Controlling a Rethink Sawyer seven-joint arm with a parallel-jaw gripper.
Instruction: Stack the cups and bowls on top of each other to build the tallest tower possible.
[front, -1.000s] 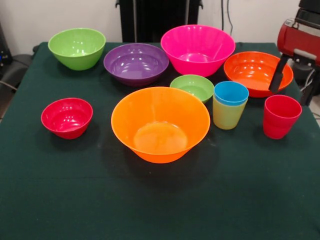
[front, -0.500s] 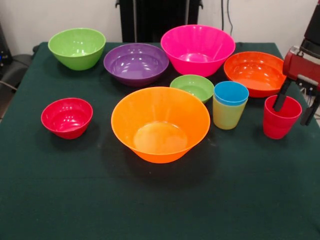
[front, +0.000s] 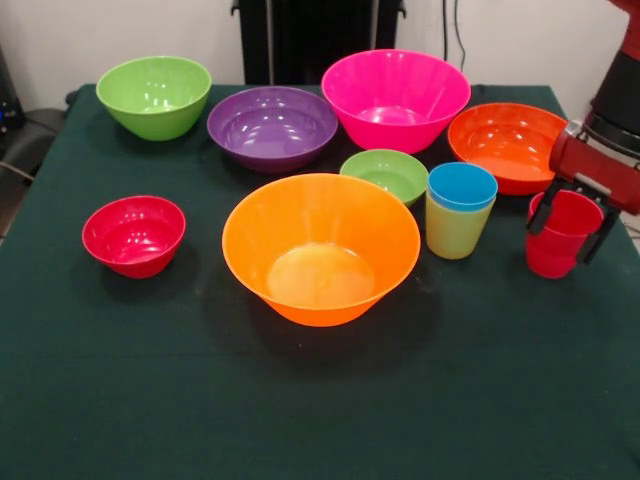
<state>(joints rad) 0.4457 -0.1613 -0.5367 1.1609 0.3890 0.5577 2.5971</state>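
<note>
The red cup (front: 553, 256) stands upright on the table at the right. My gripper (front: 567, 226) is open, with one dark finger on each side of the cup's rim; I cannot tell if they touch it. The blue cup (front: 462, 186) sits nested in the yellow-green cup (front: 452, 234) just left of the red cup. The big orange bowl (front: 320, 250) is in the middle. The small green bowl (front: 385, 175) is behind it. The pink bowl (front: 395, 100), purple bowl (front: 272, 125), lime green bowl (front: 153, 95) and red-orange bowl (front: 505, 145) stand along the back. The small red bowl (front: 133, 235) is at the left.
The dark green table (front: 300, 420) has free room across its near half. The robot's black pedestal (front: 315, 35) stands behind the purple and pink bowls. The red-orange bowl is close behind my gripper.
My gripper has come down and moved left from beside the red-orange bowl. Its fingers now straddle the red cup. No cup or bowl has moved.
</note>
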